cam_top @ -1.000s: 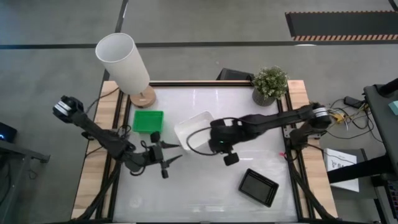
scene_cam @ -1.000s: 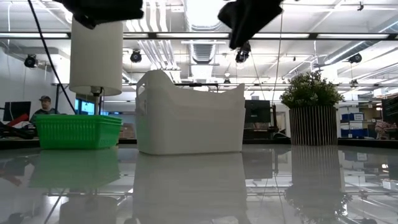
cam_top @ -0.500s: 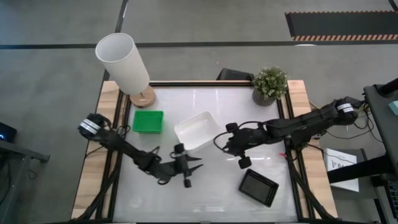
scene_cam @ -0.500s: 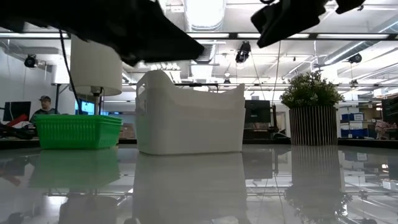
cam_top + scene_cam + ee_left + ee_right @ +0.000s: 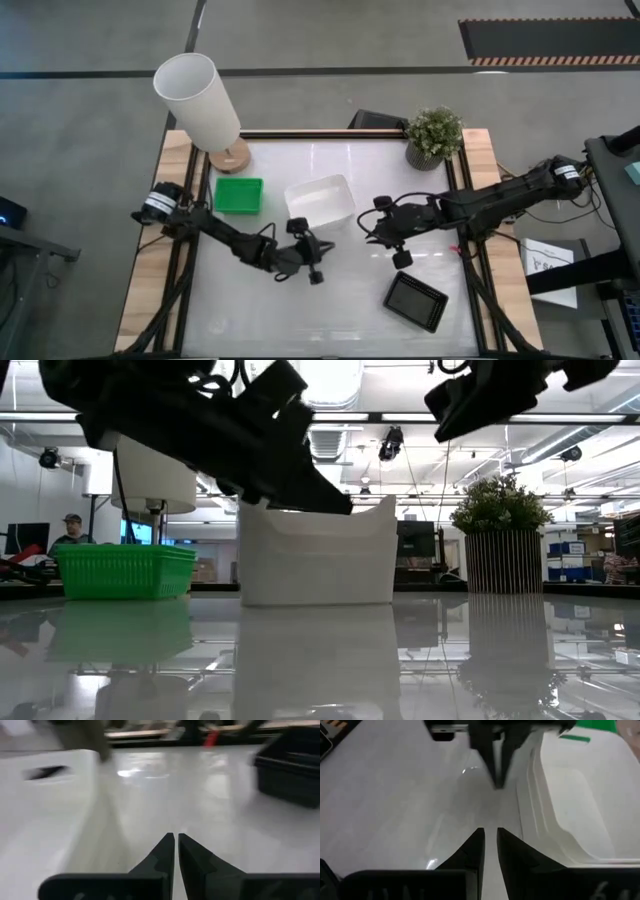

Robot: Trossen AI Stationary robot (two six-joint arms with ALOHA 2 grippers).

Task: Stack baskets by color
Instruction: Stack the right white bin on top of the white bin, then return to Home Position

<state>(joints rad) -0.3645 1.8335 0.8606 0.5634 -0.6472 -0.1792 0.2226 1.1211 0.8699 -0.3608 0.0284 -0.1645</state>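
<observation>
A white basket (image 5: 320,200) stands on its base at mid-table, also seen as the white basket (image 5: 315,555). A green basket (image 5: 238,195) rests left of it, and a black basket (image 5: 416,300) lies near the front right. My left gripper (image 5: 176,836) is shut, low over the table by the white basket's near wall (image 5: 95,820). My right gripper (image 5: 490,830) hovers right of the white basket with a narrow gap and nothing between its fingers. It faces my left gripper (image 5: 497,777). My left gripper's shut fingers slant down from the table's left, close beside the white basket's near wall (image 5: 527,775). Whether they touch that wall I cannot tell.
A tall white lampshade (image 5: 197,97) on a wooden foot stands at the far left corner. A potted plant (image 5: 433,135) stands at the far right. The near left of the table (image 5: 250,320) is bare. A person sits in the room beyond (image 5: 70,530).
My left gripper has swung toward the table's right, sunk toward the white basket's near side, and shut. My right gripper has drawn back from the white basket toward the right edge. The white basket has turned a little and slid slightly toward the far edge.
</observation>
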